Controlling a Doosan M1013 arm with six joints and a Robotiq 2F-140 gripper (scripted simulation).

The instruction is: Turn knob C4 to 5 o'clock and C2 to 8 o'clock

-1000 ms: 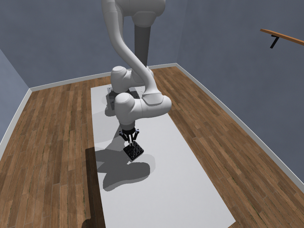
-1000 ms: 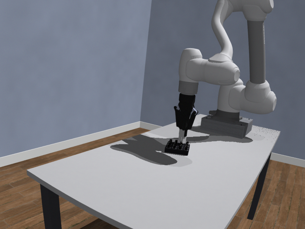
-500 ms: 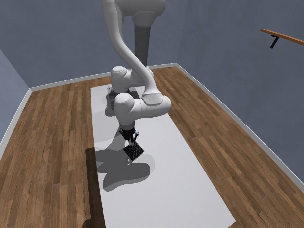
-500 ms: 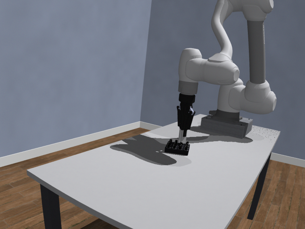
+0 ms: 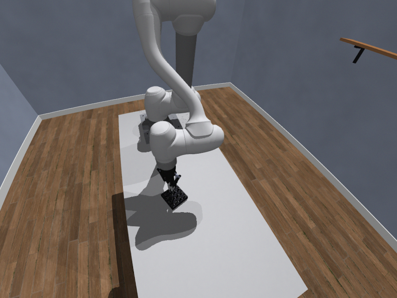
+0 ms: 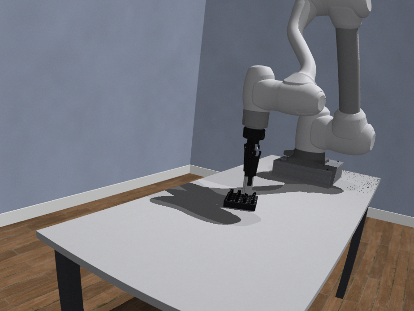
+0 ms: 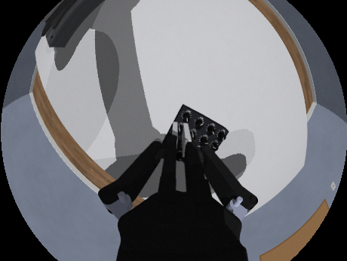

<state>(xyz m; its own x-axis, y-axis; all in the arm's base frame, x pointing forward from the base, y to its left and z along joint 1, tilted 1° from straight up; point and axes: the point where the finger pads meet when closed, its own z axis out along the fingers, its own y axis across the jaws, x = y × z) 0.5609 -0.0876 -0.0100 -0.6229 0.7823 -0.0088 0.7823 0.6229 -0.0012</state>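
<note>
The black knob box [image 5: 178,200] [image 6: 238,203] [image 7: 210,133] stands on its feet on the white table [image 5: 224,243] [image 6: 167,254] [image 7: 225,32]. My gripper [image 5: 173,187] [image 6: 247,192] [image 7: 179,129] points straight down onto the box, and its fingertips are closed around one knob in the part of the box nearest the arm's base. The fingers hide that knob and its white line. The printed names and marks are too small to read, so I cannot tell which knob it is.
The arm's grey base block [image 6: 304,172] [image 7: 81,7] sits at the table's far end behind the box. A wooden wall shelf [image 5: 369,48] hangs high on the right wall. Wooden floor surrounds the table.
</note>
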